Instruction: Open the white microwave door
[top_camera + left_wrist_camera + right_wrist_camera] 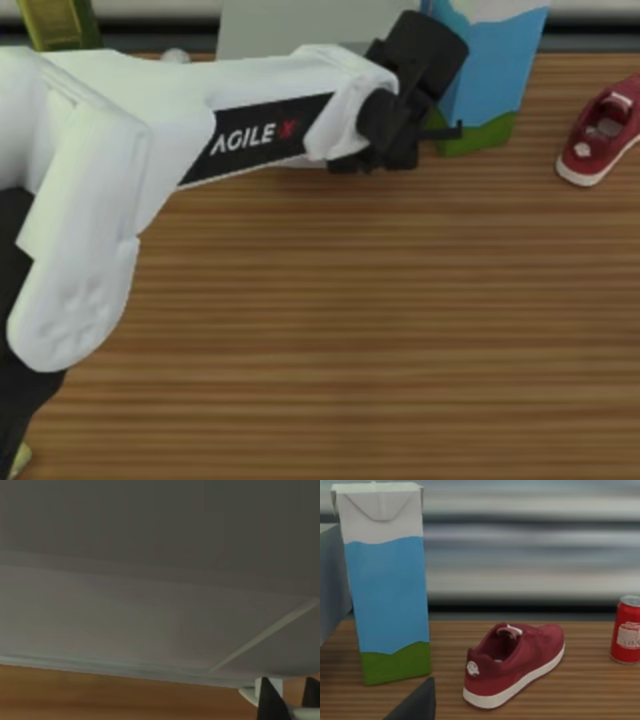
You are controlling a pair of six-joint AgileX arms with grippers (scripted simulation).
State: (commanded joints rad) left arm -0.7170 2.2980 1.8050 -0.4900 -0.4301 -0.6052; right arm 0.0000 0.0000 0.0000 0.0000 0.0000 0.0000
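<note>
**Left end effector at the microwave front, far edge of the table**

- Left arm (200, 130): white, lettered AGILEX, stretched from the top view's left across the table (380, 330) toward its far edge.
- Left end effector (420, 125): black, at the far edge between the microwave and the carton. Whether its fingers are spread or pressed together cannot be told; in the left wrist view only two dark finger tips (272, 700) show at the frame's lower corner.
- Microwave (290, 25): pale grey box just behind the left end effector, largely covered by the arm in the top view.
- Door (150, 615): directly in front of the left end effector, filling the left wrist view as a flat grey-white surface with a thin pale seam line. Whether it is ajar cannot be told.
- Carton (490, 70): blue, white and green, upright, just beside the left end effector on its right.
- Shoe (600, 135): red with white sole, well to the right of the left end effector.
- Can (626, 630): red, upright, beyond the shoe, seen in the right wrist view only.
- Right end effector (415, 705): only a dark tip shows in the right wrist view, near the carton's base; finger state cannot be told.
</note>
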